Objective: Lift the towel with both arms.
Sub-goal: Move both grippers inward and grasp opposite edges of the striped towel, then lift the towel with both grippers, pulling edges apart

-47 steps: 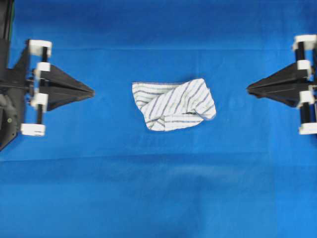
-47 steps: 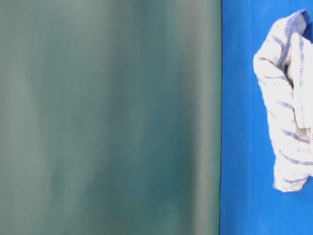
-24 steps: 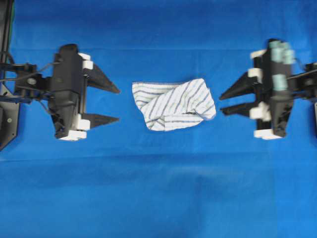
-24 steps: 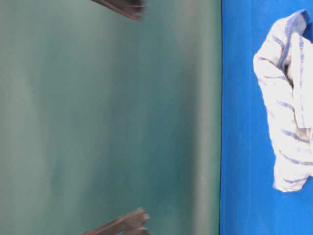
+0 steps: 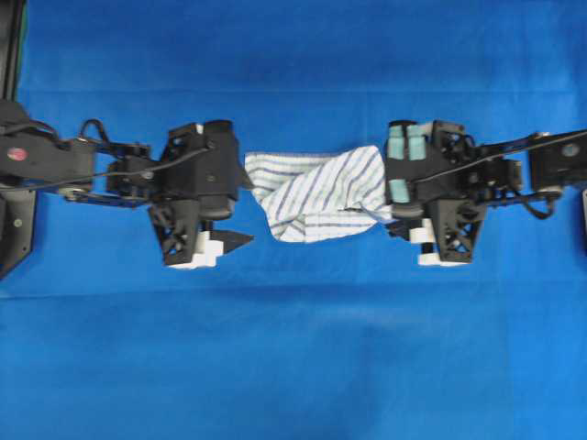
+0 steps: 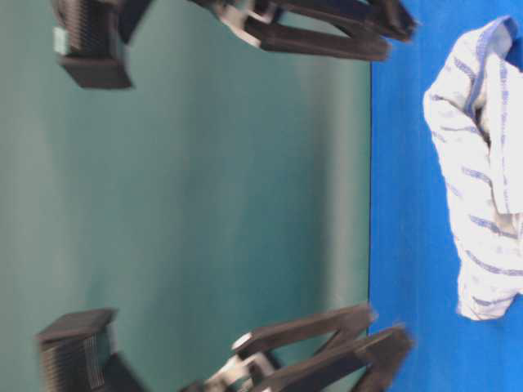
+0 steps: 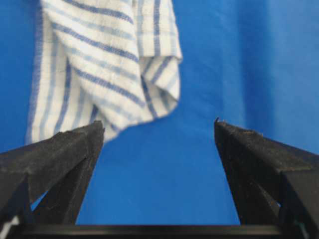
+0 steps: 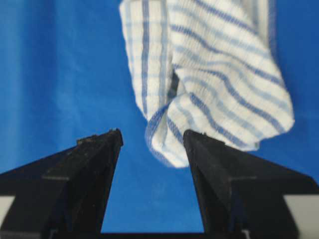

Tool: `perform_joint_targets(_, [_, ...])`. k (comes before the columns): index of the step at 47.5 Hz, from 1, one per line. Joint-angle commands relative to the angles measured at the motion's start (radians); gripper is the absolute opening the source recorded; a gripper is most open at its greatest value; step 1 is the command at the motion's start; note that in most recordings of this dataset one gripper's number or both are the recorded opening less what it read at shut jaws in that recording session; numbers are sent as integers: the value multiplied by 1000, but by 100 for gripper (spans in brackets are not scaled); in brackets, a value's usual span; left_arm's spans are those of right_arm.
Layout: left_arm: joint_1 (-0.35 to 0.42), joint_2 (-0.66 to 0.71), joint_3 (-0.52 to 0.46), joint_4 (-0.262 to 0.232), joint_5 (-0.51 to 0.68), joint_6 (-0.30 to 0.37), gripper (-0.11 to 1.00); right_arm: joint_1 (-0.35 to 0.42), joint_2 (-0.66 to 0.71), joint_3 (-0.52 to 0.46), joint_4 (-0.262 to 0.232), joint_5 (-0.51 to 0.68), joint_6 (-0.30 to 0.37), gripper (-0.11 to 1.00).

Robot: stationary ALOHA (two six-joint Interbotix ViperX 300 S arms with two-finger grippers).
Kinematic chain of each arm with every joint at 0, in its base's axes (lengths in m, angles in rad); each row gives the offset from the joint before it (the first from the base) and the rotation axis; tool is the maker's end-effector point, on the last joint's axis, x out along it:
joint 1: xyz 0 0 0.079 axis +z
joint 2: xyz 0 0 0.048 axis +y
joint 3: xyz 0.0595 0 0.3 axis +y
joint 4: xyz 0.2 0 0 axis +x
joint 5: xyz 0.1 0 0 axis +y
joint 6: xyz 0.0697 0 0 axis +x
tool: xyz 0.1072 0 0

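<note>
Overhead view: towel [image 5: 321,194] crumpled on blue bench cloth [image 5: 293,348]. Left claw [image 7: 158,134] spread beside one end, right claw [image 8: 152,139] spread beside other; neither pinching.

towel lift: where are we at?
Done: both black grippers, left and right, sit at opposite ends of the small white blue-striped towel, jaws open. In hand: lining up on the cloth edges; neither wrist view shows cloth pinched. Left: close both on the towel, then raise it off the blue table cloth, where it lies crumpled.
</note>
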Motion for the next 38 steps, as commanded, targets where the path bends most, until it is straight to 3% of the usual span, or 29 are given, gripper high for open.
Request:
perform_joint_targets(1, [8, 51, -5, 0, -78, 17, 90, -3, 40, -20, -9, -37, -2, 59])
perform_joint_targets(14, [8, 224, -38, 2, -189, 48, 90, -9, 156, -21, -21, -133, -2, 59])
perform_joint_targets(29, [20, 348, -72, 0, -190, 49, 89, -29, 238, -18, -28, -206, -2, 59])
perform_joint_targets(38, [31, 351, -75, 0, -173, 48, 80, -32, 255, -21, -34, -216, -6, 56])
